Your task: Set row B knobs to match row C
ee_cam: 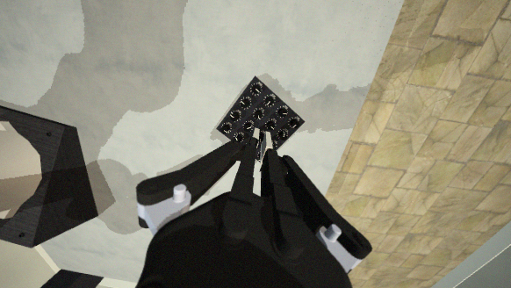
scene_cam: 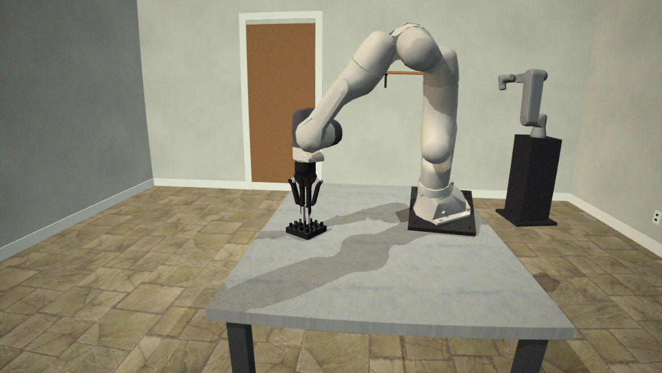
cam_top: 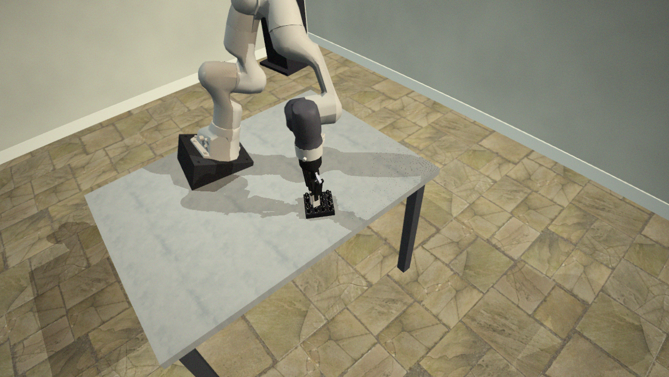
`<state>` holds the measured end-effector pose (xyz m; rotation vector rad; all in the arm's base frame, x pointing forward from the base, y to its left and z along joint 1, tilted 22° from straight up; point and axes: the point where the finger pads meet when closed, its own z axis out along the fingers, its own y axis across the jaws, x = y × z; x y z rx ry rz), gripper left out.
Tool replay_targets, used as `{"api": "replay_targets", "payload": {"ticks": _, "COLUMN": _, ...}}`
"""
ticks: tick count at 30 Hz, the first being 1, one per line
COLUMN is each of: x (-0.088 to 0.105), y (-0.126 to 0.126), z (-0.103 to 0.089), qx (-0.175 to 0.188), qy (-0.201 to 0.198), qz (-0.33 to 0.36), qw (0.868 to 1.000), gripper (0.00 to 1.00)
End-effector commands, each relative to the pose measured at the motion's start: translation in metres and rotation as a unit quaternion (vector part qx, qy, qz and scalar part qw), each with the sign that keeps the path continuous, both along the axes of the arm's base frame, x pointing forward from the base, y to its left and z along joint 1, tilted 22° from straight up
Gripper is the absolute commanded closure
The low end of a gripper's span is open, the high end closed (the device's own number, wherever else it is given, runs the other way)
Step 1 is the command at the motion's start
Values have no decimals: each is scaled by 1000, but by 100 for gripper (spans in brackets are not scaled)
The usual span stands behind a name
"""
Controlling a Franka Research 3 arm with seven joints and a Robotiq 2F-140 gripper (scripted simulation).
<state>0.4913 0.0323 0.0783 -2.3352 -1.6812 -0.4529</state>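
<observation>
Grey tabletop [cam_top: 224, 262] [scene_cam: 393, 282] [ee_cam: 219, 48] (stone floor [cam_top: 468, 299] [scene_cam: 139, 278] [ee_cam: 373, 162] below).

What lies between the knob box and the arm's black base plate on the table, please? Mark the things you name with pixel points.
Only shadowed tabletop [cam_top: 262, 205] lies between them, as the top view shows.

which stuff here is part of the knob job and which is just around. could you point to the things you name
Job:
- knob box [cam_top: 319, 215] [scene_cam: 306, 233] [ee_cam: 221, 126]
- table [cam_top: 224, 262] [scene_cam: 393, 287] [ee_cam: 219, 39]
- arm [cam_top: 229, 37] [scene_cam: 437, 106] with its jaws

Just around:
- brown door [scene_cam: 281, 101]
- second, grey arm [scene_cam: 531, 97]
- black pedestal [scene_cam: 532, 180]
- wall outlet [scene_cam: 657, 217]
</observation>
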Motion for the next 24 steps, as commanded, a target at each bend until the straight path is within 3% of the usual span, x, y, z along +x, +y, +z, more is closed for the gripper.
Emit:
{"api": "replay_targets", "payload": {"ticks": 1, "x": 0, "y": 1, "z": -1, "qx": -6, "qy": -26, "qz": 64, "qw": 998, "gripper": 95}}
{"api": "replay_targets", "payload": {"ticks": 24, "x": 0, "y": 1, "z": -1, "qx": -25, "qy": -85, "qz": 215, "qw": 973, "gripper": 95}}
